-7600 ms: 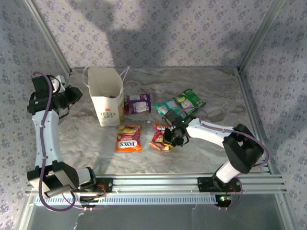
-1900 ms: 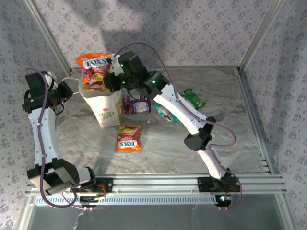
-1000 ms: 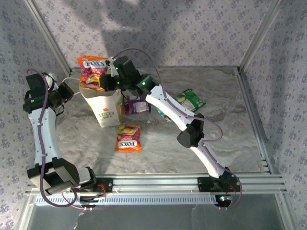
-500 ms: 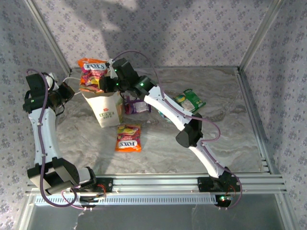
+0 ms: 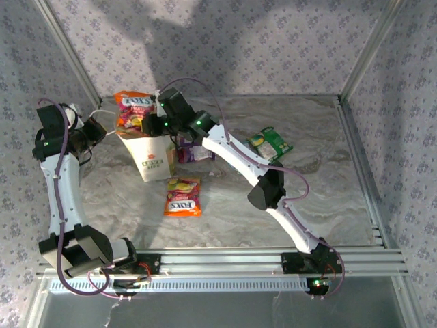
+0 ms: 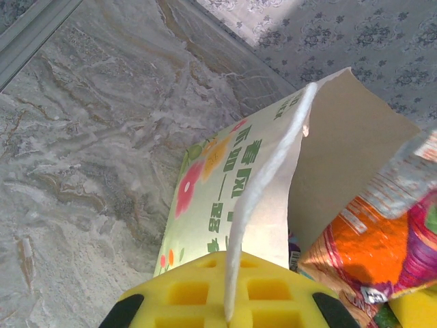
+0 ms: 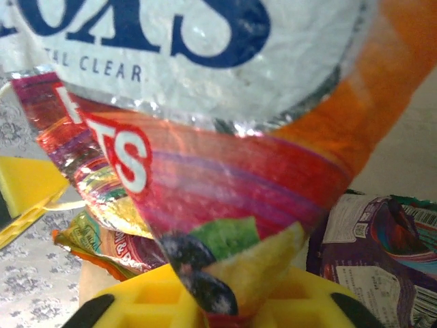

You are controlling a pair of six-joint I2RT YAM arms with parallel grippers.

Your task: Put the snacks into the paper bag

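The white paper bag (image 5: 153, 156) with a pink and orange flower print stands upright at the back left of the table. My left gripper (image 5: 97, 130) is shut on its white cord handle (image 6: 268, 179) and holds the mouth open. An orange FOX'S snack packet (image 5: 134, 109) hangs with its lower part in the bag's mouth. My right gripper (image 7: 229, 307) is opening on that packet's (image 7: 225, 184) bottom corner. A second FOX'S packet (image 5: 183, 197) lies flat in front of the bag. A purple packet (image 5: 199, 152) lies right of the bag, and a green-and-white one (image 5: 270, 143) further right.
My right arm (image 5: 235, 154) reaches across the table's middle from the near right to the bag. A metal frame rail (image 5: 362, 164) borders the marbled table on the right, and patterned walls close it in behind.
The right gripper has risen and brought the FOX'S packet from the table into the bag's mouth. The left gripper has taken the bag's handle and drawn the mouth a little left.
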